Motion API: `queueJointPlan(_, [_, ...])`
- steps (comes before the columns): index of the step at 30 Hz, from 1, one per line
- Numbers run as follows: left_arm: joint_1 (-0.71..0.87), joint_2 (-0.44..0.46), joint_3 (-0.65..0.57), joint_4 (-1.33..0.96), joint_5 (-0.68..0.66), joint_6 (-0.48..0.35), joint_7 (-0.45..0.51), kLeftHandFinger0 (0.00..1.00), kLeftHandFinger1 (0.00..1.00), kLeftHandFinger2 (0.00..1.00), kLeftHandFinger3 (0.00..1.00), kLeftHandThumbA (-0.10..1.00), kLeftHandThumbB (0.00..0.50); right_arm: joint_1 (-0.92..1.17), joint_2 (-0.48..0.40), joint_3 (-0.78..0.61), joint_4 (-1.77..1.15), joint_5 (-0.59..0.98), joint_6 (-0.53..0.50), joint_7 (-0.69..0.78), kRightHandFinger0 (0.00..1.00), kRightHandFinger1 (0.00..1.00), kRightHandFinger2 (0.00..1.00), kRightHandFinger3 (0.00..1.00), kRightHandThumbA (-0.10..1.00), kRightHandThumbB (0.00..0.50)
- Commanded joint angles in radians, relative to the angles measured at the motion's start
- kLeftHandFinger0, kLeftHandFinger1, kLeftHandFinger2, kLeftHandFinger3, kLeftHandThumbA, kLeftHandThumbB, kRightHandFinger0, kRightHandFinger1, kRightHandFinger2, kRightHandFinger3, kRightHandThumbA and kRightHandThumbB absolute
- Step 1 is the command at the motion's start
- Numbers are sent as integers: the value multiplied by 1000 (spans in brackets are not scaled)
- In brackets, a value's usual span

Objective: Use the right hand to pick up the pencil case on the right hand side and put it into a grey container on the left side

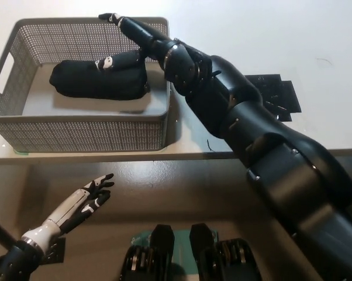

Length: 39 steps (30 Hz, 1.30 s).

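The black pencil case point(97, 81) lies flat inside the grey mesh container point(76, 132) at the table's left. My black right hand point(132, 41) hovers over the container's right end, open, fingers spread and off the case; one finger reaches toward the far rim, another lies just above the case's right end. My white left hand point(85, 202) rests low at the lower left, below the table edge, fingers apart and holding nothing.
A black taped patch point(281, 96) marks the white table to the right of my forearm. The table's front edge point(106, 155) runs just below the container. My right arm crosses the table diagonally from the bottom right.
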Motion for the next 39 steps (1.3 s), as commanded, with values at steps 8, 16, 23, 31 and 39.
queueJointPlan(8, [-10, 30, 7, -19, 1, -11, -10, 894, 892, 934, 1000, 1000, 468, 120, -91, -70, -442, 97, 29, 86, 1000, 1000, 1000, 1000, 1000, 500])
queueJointPlan(16, [-3, 31, 13, -14, -6, -6, -9, 887, 901, 944, 1000, 1000, 486, 359, -144, -106, -979, 163, 134, 169, 1000, 1000, 1000, 1000, 1000, 500])
queueJointPlan(23, [5, 33, 16, 1, -9, -15, -5, 890, 911, 947, 1000, 1000, 473, 605, -208, -88, -1345, 136, 171, 205, 1000, 1000, 1000, 1000, 1000, 500])
queueJointPlan(31, [26, 33, 19, 19, -6, -15, 4, 875, 908, 946, 1000, 1000, 482, 831, -292, -153, -1583, 195, 94, 165, 1000, 1000, 1000, 1000, 1000, 484])
queueJointPlan(39, [50, 20, 20, 35, 3, -11, 22, 867, 910, 942, 1000, 1000, 491, 959, -338, -200, -1834, 316, 161, 159, 1000, 1000, 1000, 1000, 1000, 497])
